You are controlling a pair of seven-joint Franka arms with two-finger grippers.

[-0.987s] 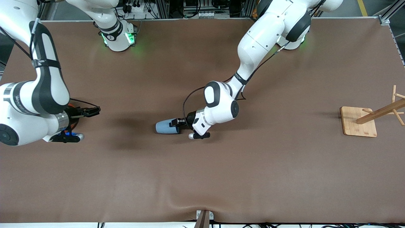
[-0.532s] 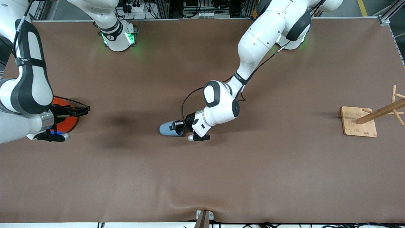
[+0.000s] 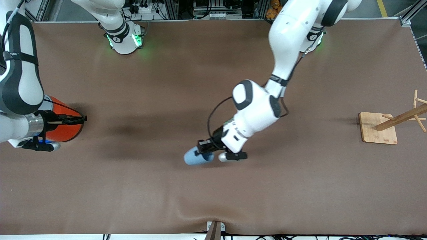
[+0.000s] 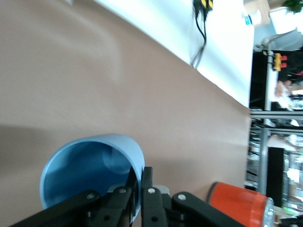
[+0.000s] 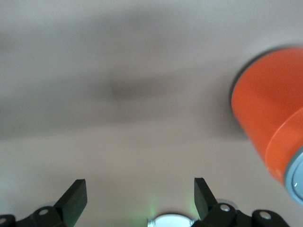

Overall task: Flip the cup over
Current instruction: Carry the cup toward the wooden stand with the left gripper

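Note:
The small light-blue cup (image 3: 196, 158) is tilted on its side, held by its rim over the middle of the brown table. My left gripper (image 3: 206, 147) is shut on that rim, one finger inside the cup and one outside. In the left wrist view the cup (image 4: 92, 165) shows its darker blue inside, with my left gripper (image 4: 140, 182) clamped on the wall. My right gripper (image 3: 78, 119) is open and empty over the orange can at the right arm's end; its fingers (image 5: 75, 196) stand wide apart in the right wrist view.
A large orange can (image 3: 63, 128) stands at the right arm's end of the table; it also shows in the right wrist view (image 5: 270, 118) and the left wrist view (image 4: 239, 208). A wooden stand (image 3: 378, 128) with pegs sits at the left arm's end.
My left gripper has carried the cup up and toward the front camera and the left arm's end. My right arm has drawn back toward its end, uncovering more of the orange can.

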